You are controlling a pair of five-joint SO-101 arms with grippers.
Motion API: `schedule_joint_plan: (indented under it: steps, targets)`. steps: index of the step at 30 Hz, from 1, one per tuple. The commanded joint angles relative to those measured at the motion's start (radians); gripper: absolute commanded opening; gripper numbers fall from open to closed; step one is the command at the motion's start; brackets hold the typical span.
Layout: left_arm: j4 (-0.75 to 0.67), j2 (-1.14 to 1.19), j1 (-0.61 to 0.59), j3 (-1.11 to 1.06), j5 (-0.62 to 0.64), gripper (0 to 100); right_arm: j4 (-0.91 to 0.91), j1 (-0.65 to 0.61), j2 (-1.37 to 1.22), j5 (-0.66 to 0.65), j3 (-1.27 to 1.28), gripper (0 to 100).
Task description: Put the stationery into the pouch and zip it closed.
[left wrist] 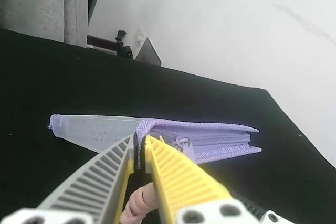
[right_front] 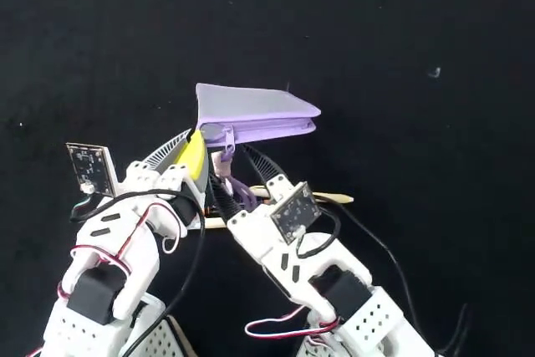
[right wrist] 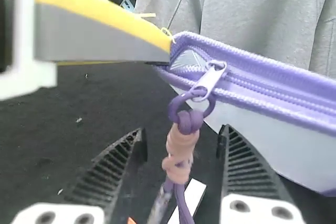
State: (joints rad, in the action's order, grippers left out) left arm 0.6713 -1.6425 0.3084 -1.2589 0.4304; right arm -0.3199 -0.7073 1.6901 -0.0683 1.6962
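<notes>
- We see the left gripper (left wrist: 137, 142) clamped shut on the pouch (left wrist: 210, 137) at its zipper-end corner.
- The right gripper (right wrist: 181, 135) gapes wide, the zipper cord (right wrist: 178, 153) hanging between its fingers, touching neither.
- The left arm (right_front: 109, 257) and right arm (right_front: 318, 269) lean in side by side, with the pouch just ahead.

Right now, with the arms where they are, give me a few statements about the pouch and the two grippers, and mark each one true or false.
1. The left gripper is shut on a corner of the purple pouch. True.
2. The right gripper is clamped on the zip pull cord. False: it is open, and the cord hangs between its fingers untouched.
3. The purple pouch lies flat on the table. False: its gripped end is held up, and the cord dangles freely below it.
4. A pencil lies on the table, outside the pouch. True.
5. The table is white. False: it is black.
</notes>
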Motion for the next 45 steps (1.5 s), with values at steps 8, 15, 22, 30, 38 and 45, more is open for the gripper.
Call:
schedule_joint_plan:
  steps: [8, 15, 22, 30, 38, 45]
  targets:
    - [0.003, -0.012, 0.041, 0.015, -0.012, 3, -0.008, 0.064, 0.018, 0.009, -0.002, 20.8]
    - [0.003, -0.012, 0.127, 0.008, -0.097, 3, 0.008, 0.072, 0.018, 0.009, -0.002, 3.8]
    - [0.003, -0.012, 0.088, 0.008, -0.100, 3, 0.005, 0.069, 0.021, 0.009, -0.002, 2.6]
    - [0.002, -0.012, 0.019, 0.008, -0.098, 3, -0.028, 0.064, 0.027, 0.009, -0.002, 23.6]
    - [0.002, -0.012, 0.021, 0.007, -0.098, 3, -0.029, 0.064, 0.027, 0.009, -0.002, 15.8]
    - [0.003, -0.012, 0.021, 0.007, -0.098, 3, -0.029, 0.064, 0.027, 0.009, -0.002, 5.2]
